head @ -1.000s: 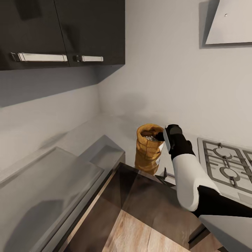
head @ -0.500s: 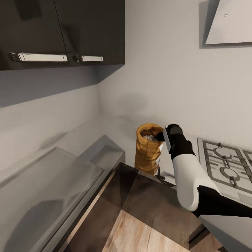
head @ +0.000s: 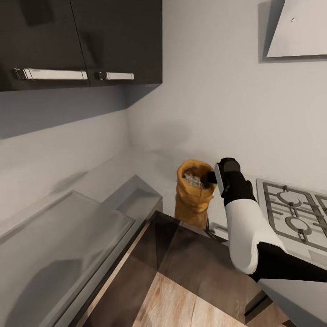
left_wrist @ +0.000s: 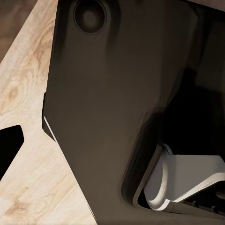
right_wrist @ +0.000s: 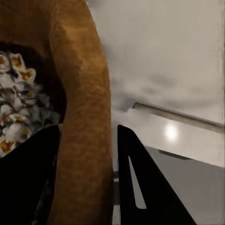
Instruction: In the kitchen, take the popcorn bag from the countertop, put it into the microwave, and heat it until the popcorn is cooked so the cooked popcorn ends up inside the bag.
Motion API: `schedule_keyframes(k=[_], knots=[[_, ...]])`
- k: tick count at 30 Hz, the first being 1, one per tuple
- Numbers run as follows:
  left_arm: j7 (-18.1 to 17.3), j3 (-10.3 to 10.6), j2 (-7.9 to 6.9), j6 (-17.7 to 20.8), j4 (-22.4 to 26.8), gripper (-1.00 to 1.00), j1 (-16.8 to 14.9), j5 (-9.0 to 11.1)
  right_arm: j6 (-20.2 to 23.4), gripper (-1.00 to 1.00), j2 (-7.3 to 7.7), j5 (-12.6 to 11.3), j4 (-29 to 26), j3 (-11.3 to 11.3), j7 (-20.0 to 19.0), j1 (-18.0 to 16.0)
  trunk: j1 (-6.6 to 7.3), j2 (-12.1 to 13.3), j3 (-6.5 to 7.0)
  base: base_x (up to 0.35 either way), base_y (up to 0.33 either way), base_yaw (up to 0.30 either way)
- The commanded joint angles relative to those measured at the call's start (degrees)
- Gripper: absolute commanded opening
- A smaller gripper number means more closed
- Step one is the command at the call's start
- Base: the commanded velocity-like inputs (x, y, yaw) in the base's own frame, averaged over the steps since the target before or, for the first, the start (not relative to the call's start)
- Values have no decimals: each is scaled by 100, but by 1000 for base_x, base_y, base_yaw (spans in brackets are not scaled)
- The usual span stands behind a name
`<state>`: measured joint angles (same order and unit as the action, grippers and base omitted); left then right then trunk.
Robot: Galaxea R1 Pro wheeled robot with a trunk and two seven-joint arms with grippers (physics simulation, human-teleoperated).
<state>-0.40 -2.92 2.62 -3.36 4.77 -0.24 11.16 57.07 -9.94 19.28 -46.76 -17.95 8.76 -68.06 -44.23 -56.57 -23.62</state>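
Between right pincer (right_wrist: 86, 187) fingers: popcorn bag (head: 194, 193) rim.

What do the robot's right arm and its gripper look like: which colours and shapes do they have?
In the head view, the right arm has a smooth, rounded white shell on the forearm, a black segment toward the elbow and a black wrist with a pale band. The right gripper is black; in the right wrist view its fingers are flat, tapering blades, one with a narrow slot. No cables or markings show.

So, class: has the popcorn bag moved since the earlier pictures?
Yes. Against the gas hob, the popcorn bag has tilted, its rim tipping toward the hob, where the right claw grips it; its base stays on the countertop.
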Motion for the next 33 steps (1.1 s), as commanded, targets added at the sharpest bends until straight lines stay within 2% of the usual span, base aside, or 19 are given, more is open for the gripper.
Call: schedule_keyframes(k=[1, 10, 12, 18, 26, 33], knots=[[-4, -27, 2, -16, -3, 100, -3, 18, 24, -100, -6, -64, -32, -16, 38, -5, 0, -4, -6, 0, 0, 0], [-4, -28, 2, -16, -3, 100, -3, 18, 152, -100, -6, -143, -90, -7, 30, 4, 0, -4, -6, 0, 0, 0], [-4, -27, 0, -16, -3, 100, -3, 18, 293, -100, -6, -144, -203, -7, 26, 10, 0, -4, -6, 0, 0, 0], [-4, -29, 2, -16, -3, 100, -3, 18, 293, -100, -6, -144, -777, 7, 13, 16, 0, -4, -6, 0, 0, 0], [-4, -28, 2, -16, -3, 100, -3, 18, 293, -100, -6, -144, -819, 12, 27, -80, 0, -4, -6, 0, 0, 0], [-4, -26, 2, -16, -3, 100, -3, 18, 293, -100, -6, -144, -819, 61, 22, -316, 0, -4, -6, 0, 0, 0]])
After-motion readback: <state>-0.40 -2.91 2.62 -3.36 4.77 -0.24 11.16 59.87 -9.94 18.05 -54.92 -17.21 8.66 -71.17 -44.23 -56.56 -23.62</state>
